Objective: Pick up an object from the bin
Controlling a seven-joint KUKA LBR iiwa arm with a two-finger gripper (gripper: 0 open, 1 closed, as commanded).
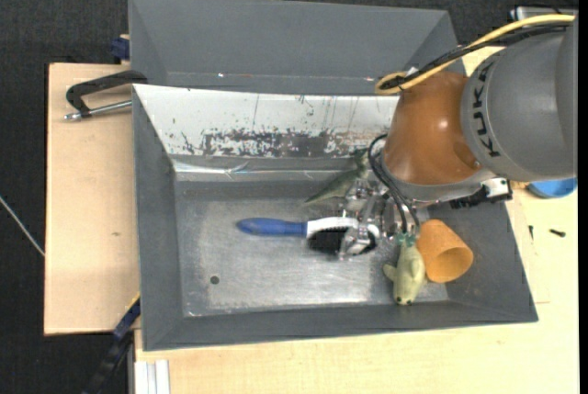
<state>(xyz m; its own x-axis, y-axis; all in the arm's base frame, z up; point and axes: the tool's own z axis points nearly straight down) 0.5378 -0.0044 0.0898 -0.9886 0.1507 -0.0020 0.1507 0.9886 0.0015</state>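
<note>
Brush [296, 229] first: 1 dish-type brush with a blue handle and a white-and-black bristle head, lying flat on the floor of the grey bin [184, 199], about mid-floor, handle pointing to the view's left and head to the right. My gripper [369, 223] is down at that bristle end, right against or just over the head; from this angle I cannot tell whether it is spread or pressed together, nor whether anything is pinched in it.

Just beside me on the right lie 2 more things. An orange cup [447, 252] rests on its side near the right wall, mouth turned toward the lower right. An olive-yellow soft toy [406, 275], perhaps a fish, lies in front of the cup and touches it or nearly so. A pale greenish piece [335, 188] sits behind the brush head toward the back wall; I cannot say what it is.

By my judgement the pick is at the reach stage. I am low in the bin at the brush, but the brush lies on the floor, so nothing is lifted yet. Left to do: a secure closure on 1 thing, then the lift clear of the bin.

Writing: on my grey arm housing [528, 107], above the orange cover [427, 140], the letters "KUKA" read sideways.
</note>
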